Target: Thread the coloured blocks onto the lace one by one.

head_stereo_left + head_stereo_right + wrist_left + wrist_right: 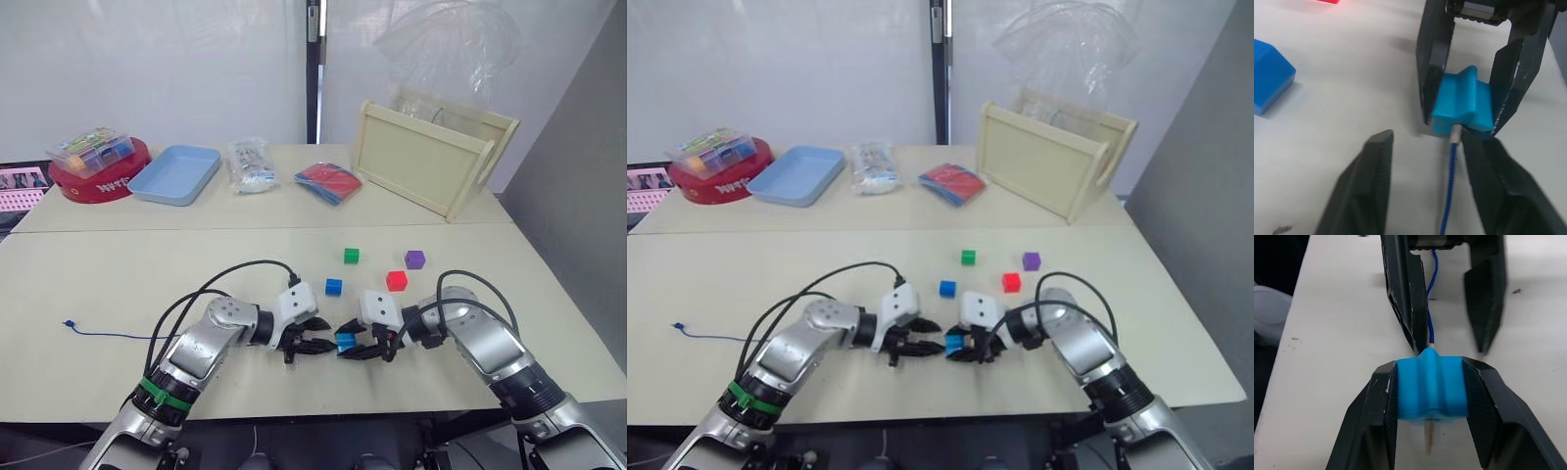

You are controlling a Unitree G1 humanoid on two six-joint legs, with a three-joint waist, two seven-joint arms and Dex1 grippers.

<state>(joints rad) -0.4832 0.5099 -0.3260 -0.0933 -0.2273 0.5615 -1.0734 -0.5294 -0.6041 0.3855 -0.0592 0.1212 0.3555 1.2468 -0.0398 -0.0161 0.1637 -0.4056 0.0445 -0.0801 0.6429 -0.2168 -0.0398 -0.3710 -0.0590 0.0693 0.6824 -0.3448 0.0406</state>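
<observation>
My right gripper (1431, 368) is shut on the light-blue block (1432, 389) just above the table near its front edge (345, 341). The lace (1449, 181) runs into the block, and its pale tip (1429, 438) pokes out the other side. My left gripper (1427, 138) faces the block closely and is open; the lace lies along one finger (1493, 191), not pinched. The rest of the lace trails left across the table to its knotted end (69, 324). Green (351, 256), blue (334, 287), red (396, 281) and purple (414, 258) blocks lie loose just beyond the grippers.
On the far table stand a red tin (103, 182) with a clear box (90, 149) of pieces on it, a light-blue tray (176, 174), a plastic packet (250, 164), a red-and-blue packet (328, 182) and a wooden crate (431, 157). Black cables loop over both wrists.
</observation>
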